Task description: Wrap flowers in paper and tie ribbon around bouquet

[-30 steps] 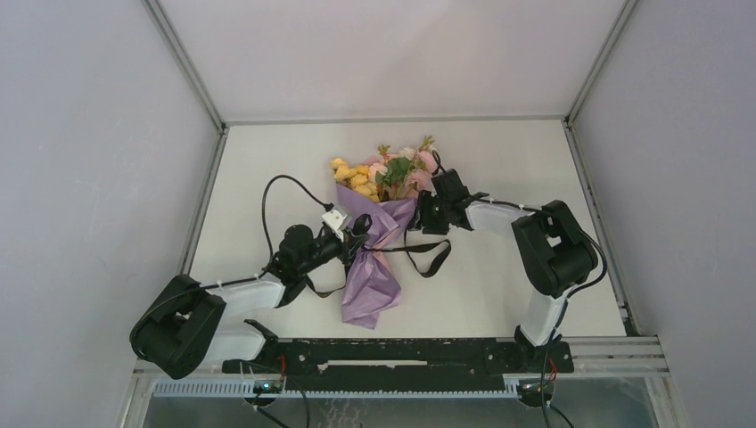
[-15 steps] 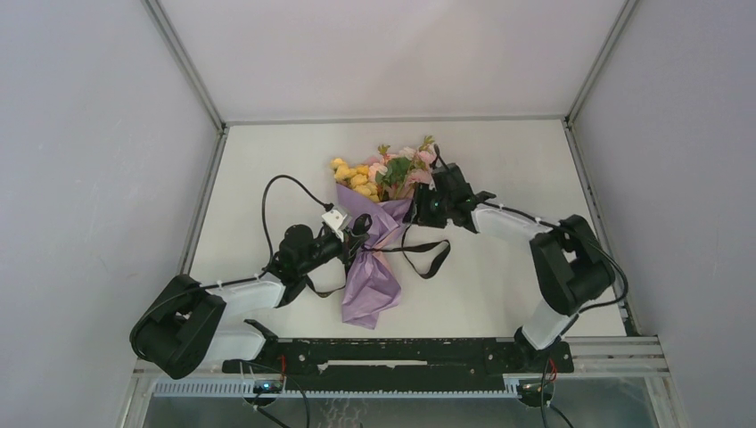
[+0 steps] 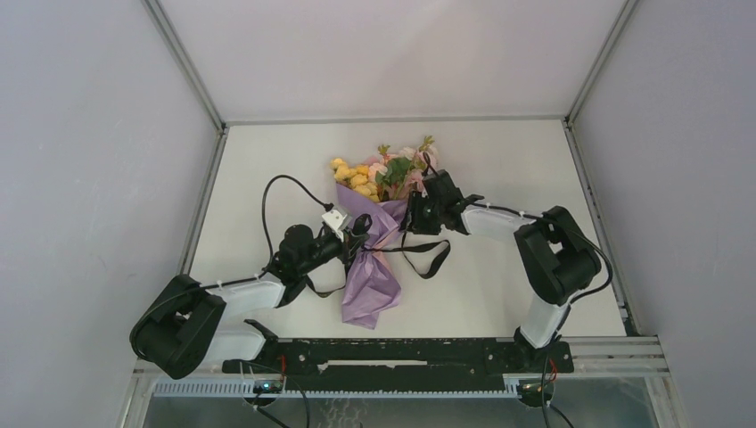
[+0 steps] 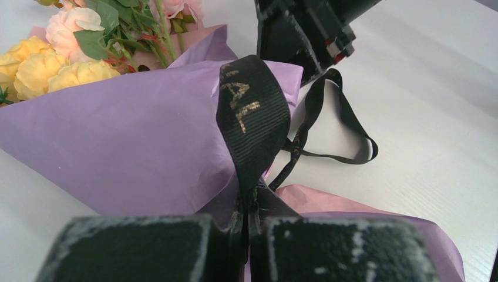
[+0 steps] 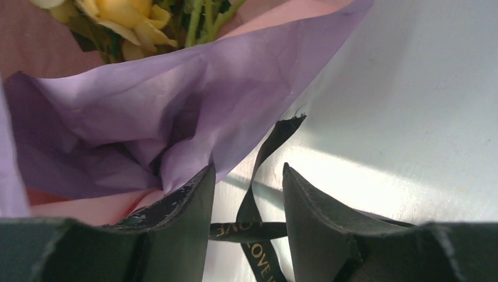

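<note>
The bouquet lies mid-table, with pink, yellow and white flowers at the far end and purple paper coned around the stems. My left gripper is at the cone's narrow waist, shut on the black ribbon, which rises over the paper from my gripper. The ribbon trails right in a loop on the table. My right gripper stands open at the paper's right edge. The frayed end of the ribbon lies loose between its fingers, and its fingertips are apart beside the paper.
White tabletop lies inside metal frame rails, with grey walls on three sides. A black cable arcs from the left arm over the table. A black rail runs along the near edge between the arm bases.
My right gripper has shifted a little left, closer to the paper's edge; its elbow swung out right and came back. The left arm and bouquet have not moved.
</note>
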